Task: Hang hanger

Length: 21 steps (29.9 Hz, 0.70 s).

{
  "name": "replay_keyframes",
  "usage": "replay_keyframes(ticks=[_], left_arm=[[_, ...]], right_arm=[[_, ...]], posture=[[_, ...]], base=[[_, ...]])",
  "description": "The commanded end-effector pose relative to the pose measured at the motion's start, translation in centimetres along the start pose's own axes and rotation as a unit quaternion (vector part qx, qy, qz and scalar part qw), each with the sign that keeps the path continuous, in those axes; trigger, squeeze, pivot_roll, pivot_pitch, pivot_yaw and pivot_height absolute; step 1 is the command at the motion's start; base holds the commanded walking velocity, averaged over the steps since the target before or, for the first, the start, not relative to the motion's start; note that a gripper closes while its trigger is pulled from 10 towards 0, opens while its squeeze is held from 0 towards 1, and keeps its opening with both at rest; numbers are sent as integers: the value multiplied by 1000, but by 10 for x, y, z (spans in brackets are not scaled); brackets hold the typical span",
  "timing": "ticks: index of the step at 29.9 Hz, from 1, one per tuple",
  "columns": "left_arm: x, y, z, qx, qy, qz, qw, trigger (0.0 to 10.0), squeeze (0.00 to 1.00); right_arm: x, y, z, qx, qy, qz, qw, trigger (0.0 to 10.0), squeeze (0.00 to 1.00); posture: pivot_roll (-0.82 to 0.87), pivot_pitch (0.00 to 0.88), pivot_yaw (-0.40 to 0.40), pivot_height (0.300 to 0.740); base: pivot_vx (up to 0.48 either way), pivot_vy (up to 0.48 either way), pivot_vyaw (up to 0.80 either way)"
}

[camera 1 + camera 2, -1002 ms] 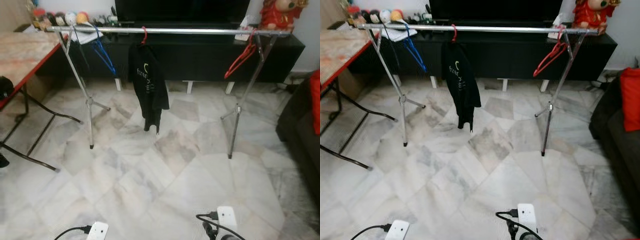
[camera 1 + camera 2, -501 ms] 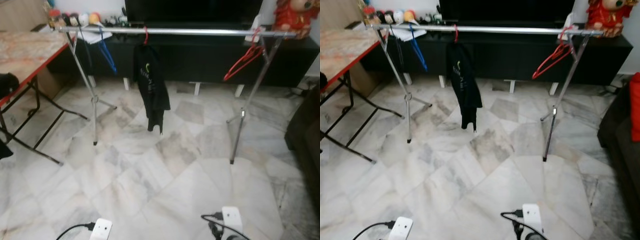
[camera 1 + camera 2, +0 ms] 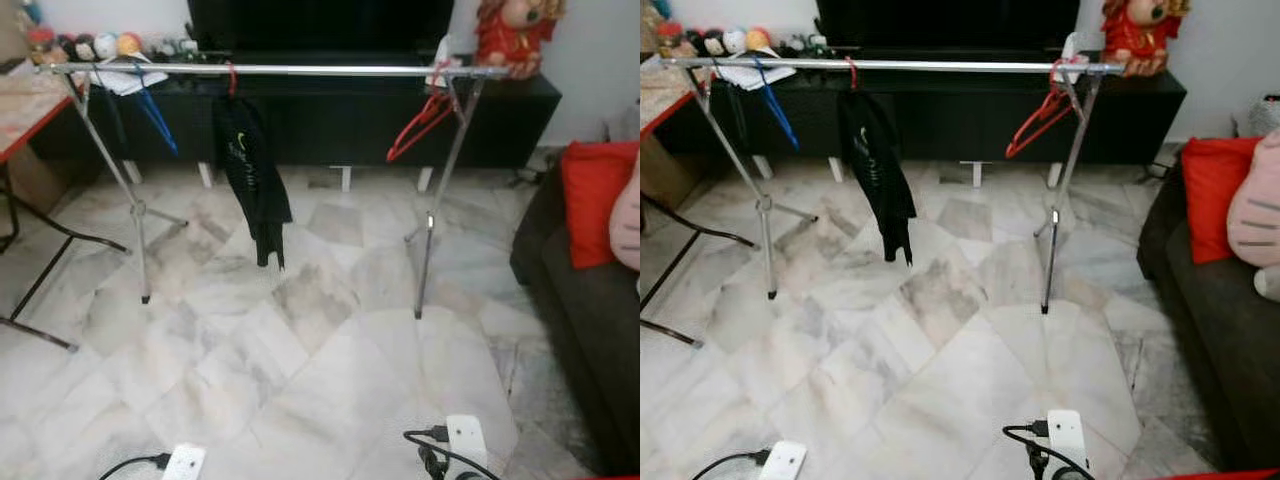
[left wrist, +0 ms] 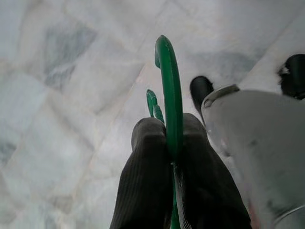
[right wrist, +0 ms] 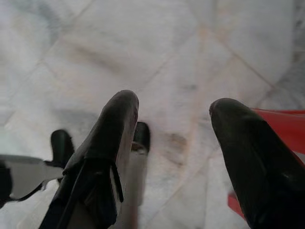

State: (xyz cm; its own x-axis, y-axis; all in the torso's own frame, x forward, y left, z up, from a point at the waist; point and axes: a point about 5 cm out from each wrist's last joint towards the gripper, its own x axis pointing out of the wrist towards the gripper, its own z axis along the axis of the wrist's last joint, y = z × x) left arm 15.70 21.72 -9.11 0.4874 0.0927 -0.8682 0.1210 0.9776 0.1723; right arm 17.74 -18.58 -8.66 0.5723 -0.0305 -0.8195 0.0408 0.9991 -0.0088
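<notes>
Down low, the left gripper (image 4: pixel 171 143) pinched a green hanger (image 4: pixel 169 90) above the marble floor (image 3: pixel 330 370); the right gripper (image 5: pixel 174 138) hung spread, empty. Far ahead stood the clothes rail (image 3: pixel 300 70).

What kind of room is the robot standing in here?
Most likely a home living room. A big dark television stands on a long black cabinet, a dark sofa with a red cushion sits to the right, and a metal clothes rack stands on the marble floor.

Five hangers (one green (image 4: pixel 167 95), blue (image 3: pixel 155 105), one dark, two red (image 3: pixel 418 122)), one rack (image 3: pixel 300 71), one shirt (image 3: pixel 250 170).
</notes>
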Motion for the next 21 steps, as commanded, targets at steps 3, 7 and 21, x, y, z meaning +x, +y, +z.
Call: replay_keyframes(ticks=[3, 7, 21], left_arm=[[-1, 0, -8, -11, 12, -3, 1000, 10000, 0], [-1, 2, -9, -8, 13, -3, 1000, 10000, 0], [0, -2, -3, -1, 8, -7, 1000, 10000, 0]], right_arm=[[0, 0, 1, 2, -4, -1, 1000, 10000, 0], [0, 0, 0, 8, -4, 1, 1000, 10000, 0], [-1, 0, 0, 1, -10, 1, 1000, 10000, 0]], posture=[[-62, 61, 13, 740], [-62, 50, 12, 740], [-61, 35, 13, 740]], base=[[0, 0, 0], [256, 0, -117], [271, 0, -114]])
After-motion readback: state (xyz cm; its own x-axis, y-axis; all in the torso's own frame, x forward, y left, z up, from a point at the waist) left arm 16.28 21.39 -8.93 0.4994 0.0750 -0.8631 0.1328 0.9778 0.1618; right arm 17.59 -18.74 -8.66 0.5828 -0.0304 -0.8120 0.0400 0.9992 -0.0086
